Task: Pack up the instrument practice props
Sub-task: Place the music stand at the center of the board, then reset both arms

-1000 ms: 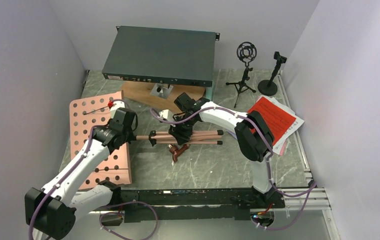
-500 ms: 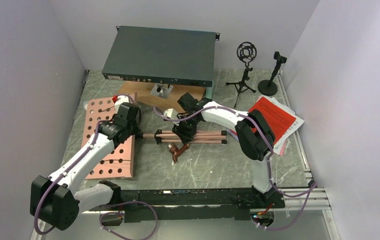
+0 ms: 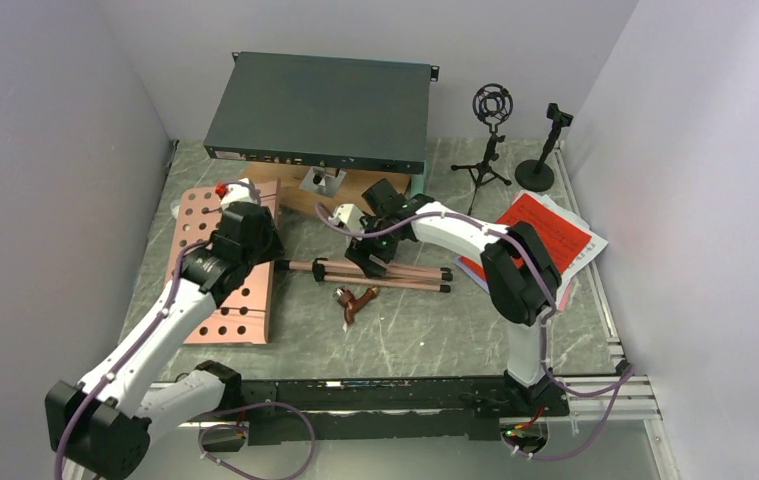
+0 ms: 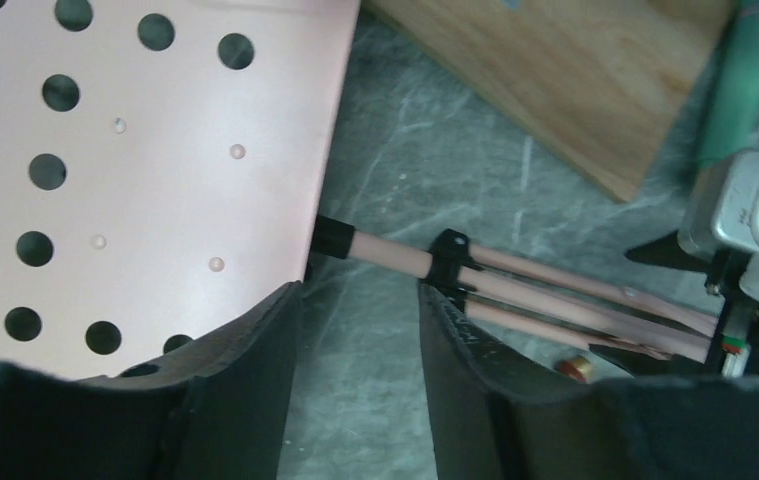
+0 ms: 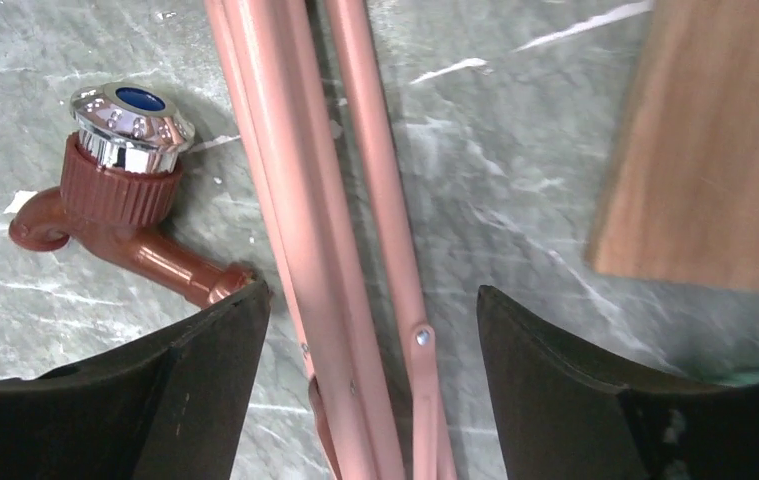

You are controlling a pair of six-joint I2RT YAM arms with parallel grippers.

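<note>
The pink perforated music desk [image 3: 217,270] lies flat at the left, its folded pink tripod legs [image 3: 385,272] stretching right across the table. My left gripper [image 3: 258,243] hovers at the desk's right edge, open, with only bare table between its fingers [image 4: 255,340]; the desk [image 4: 135,180] and the pole [image 4: 390,252] lie just ahead. My right gripper [image 3: 368,256] is open, its jaws standing apart on either side of the legs [image 5: 335,250]. Red and white sheet-music pages [image 3: 547,238] lie at the right. Two black mic mounts [image 3: 490,140] [image 3: 545,150] stand at the back right.
A big dark grey metal box [image 3: 320,110] sits at the back on a wooden piece [image 3: 350,195]. A small brown tap-shaped piece [image 3: 357,300] with a chrome cap [image 5: 130,125] lies just in front of the legs, beside my right gripper's left finger. Walls close in on both sides.
My left gripper went from shut to open at the desk's right edge. My right gripper widened off the legs. The desk and legs slid right and swung, the desk's far end toward the box.
</note>
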